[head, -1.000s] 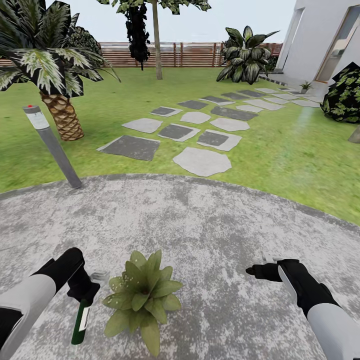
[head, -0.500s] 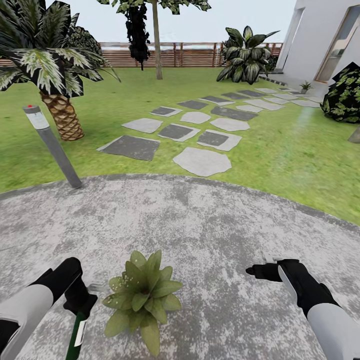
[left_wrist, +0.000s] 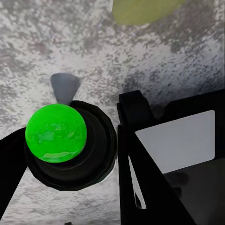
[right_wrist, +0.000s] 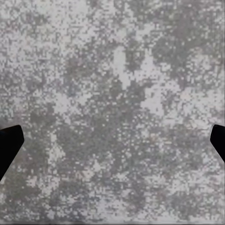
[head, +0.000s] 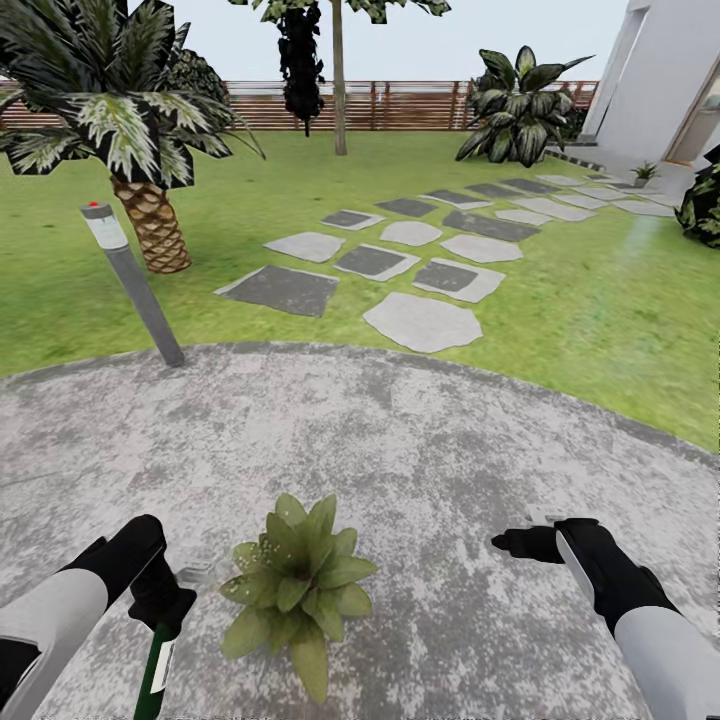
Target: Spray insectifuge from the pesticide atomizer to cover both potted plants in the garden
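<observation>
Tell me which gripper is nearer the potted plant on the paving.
Left. The left gripper, holding the pesticide atomizer, sits just beside the potted plant on its left. The right gripper hangs farther off on the plant's right, above bare paving.

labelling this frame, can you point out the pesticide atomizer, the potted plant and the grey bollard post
pesticide atomizer point(head: 152, 672), head view, on its dark green body
potted plant point(head: 299, 585), head view, on the rosette's centre leaves
grey bollard post point(head: 140, 297), head view, on the middle of its shaft

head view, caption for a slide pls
Left gripper holding the pesticide atomizer beside a potted plant on grey paving.
</observation>
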Motion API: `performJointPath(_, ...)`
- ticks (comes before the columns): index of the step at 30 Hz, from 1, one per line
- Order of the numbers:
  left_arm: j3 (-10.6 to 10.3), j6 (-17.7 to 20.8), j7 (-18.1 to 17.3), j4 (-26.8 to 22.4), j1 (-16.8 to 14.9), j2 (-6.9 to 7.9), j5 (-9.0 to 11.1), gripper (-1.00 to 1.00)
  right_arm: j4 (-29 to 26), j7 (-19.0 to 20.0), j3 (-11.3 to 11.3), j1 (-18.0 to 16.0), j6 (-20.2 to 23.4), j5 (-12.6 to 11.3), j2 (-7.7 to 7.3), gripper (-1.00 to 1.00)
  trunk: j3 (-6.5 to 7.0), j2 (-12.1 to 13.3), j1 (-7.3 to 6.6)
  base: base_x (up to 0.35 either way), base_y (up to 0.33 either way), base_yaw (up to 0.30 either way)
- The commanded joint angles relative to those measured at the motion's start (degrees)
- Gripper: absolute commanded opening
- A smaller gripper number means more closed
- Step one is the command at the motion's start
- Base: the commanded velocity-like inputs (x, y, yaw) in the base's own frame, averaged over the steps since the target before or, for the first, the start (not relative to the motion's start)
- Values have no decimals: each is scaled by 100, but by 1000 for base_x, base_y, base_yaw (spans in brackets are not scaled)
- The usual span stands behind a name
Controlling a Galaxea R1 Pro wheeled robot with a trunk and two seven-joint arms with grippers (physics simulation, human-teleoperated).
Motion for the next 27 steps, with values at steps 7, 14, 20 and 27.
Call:
performJointPath(7, 0, 19, -63, -38, -47, -9, -60, -100, 0, 15, -9, -2, 30, -14, 1, 100, -5, -2, -2, -59, -92, 123)
performJointPath(14, 0, 27, -63, -63, -160, -18, -60, -100, 1, 15, -7, -2, 26, -8, 7, 100, -5, -2, -2, -1, -2, 239)
performJointPath(20, 0, 27, -63, -64, -168, -30, -60, -100, 1, 15, -7, -2, 26, -13, 6, 100, -5, -2, -2, -70, -148, 49)
performJointPath(27, 0, 27, -63, -64, -168, -31, -60, -100, 2, 15, -7, -2, 25, -13, 10, 100, -5, -2, -2, -41, -102, 2)
